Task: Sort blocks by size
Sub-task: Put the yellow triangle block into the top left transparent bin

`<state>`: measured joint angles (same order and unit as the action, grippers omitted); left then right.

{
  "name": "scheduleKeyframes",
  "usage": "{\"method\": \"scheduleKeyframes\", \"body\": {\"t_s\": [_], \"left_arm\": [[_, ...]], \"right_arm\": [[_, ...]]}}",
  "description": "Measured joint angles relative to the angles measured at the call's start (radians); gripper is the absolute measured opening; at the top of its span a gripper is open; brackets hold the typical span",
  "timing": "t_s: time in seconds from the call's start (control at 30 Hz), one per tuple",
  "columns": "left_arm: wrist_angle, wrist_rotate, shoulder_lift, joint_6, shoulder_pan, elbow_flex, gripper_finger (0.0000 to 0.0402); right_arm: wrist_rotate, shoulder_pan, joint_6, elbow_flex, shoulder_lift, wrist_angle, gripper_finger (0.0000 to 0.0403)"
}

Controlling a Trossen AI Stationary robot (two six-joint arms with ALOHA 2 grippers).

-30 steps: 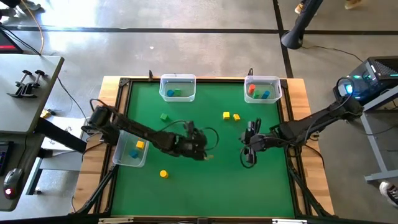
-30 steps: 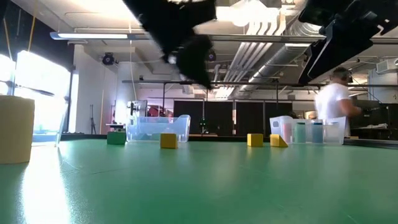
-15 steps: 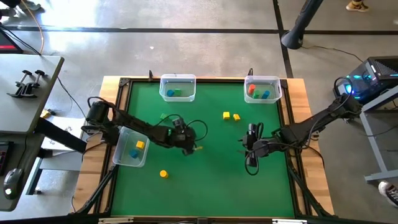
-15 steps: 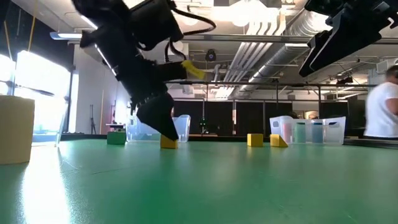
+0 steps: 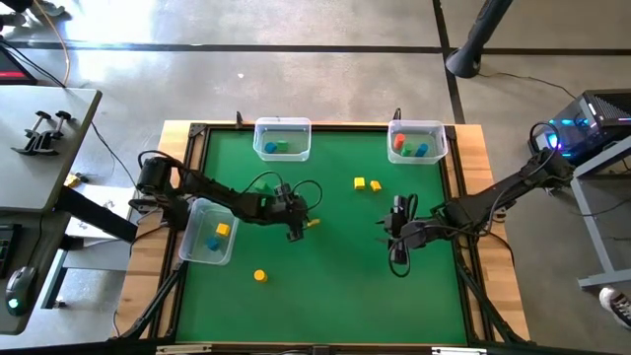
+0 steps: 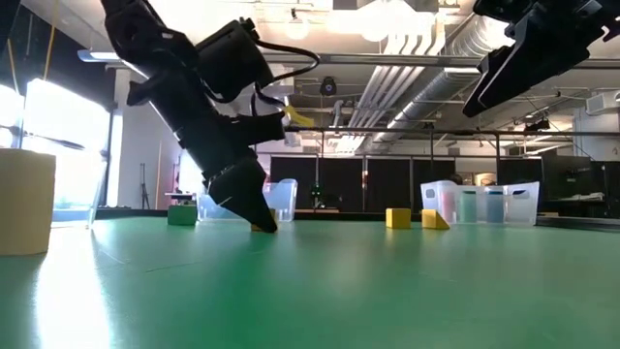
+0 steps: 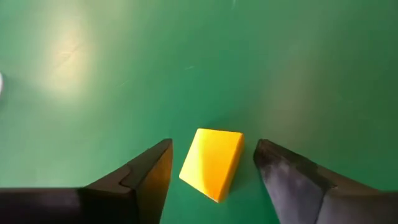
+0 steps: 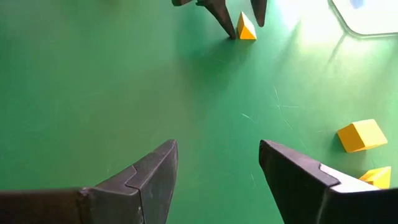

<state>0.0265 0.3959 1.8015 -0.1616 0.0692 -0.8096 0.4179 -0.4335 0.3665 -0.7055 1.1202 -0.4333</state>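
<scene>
Left gripper point(image 7: 211, 163) at the green surface point(image 5: 325, 286), jaws released either side of a yellow block point(image 7: 212, 163); right gripper point(image 5: 397, 248) at three o'clock, jaws released, empty.

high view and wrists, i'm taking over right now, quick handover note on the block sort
Left end effector: open, down at the mat, straddling a yellow block, not gripped.
Right end effector: open, empty, hanging over bare mat on the right.
Done: blocks sit in the left bin and both far bins.
Left: the straddled block, two yellow blocks mid-table, a green block, a yellow cylinder.
</scene>
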Motion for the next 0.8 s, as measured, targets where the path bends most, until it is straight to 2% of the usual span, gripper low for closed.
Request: {"method": "scheduleKeyframes", "body": {"t_s": [0.33,0.5,0.67,0.8], "left_arm": [[0.051,-0.061,0.001,0.027,0.000,0.033,0.0105],[0.056,-0.063,-0.002,0.032,0.002,0.032,0.0049],[-0.013,-0.079,-0.019,0.066,0.017,-0.017,0.0037],[-0.163,-0.036,-0.058,0.094,0.034,-0.120,0.0038]], "right_arm": [[0.003,-0.008,-0.009,0.000,0.027,0.061,0.0227],[0.004,-0.054,-0.032,0.000,0.075,0.075,0.0227],[0.026,-0.158,-0.033,0.000,0.078,0.128,0.0227],[0.141,-0.245,-0.009,0.000,0.079,0.162,0.0227]]}}
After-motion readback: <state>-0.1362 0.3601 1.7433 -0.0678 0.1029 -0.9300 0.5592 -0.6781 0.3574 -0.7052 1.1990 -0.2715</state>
